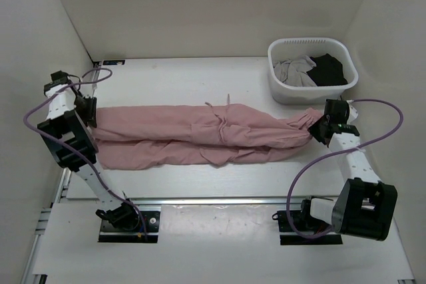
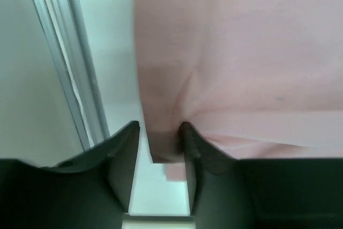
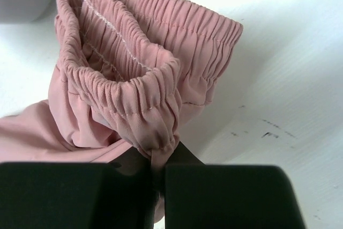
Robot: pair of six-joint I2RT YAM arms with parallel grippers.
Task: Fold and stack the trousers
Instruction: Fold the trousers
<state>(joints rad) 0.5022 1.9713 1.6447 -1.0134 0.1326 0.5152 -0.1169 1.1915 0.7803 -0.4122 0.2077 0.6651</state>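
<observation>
The right gripper (image 3: 155, 156) clamps the trousers (image 3: 134, 79) by their gathered end; the left gripper (image 2: 159, 128) stands part-open around the left hem. They lie lengthwise on the bench (image 1: 186, 81); cross-folding and stacking remain.

Dusty-pink soft cloth trousers (image 1: 200, 139), white rectangular plastic basket (image 1: 283, 91), grey crumpled garment (image 1: 293, 71) and black crumpled garment (image 1: 331, 70) are all solid-coloured.

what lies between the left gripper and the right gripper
The trousers, laid out lengthwise from the left gripper to the right gripper, fill that stretch; the top view shows it.
</observation>
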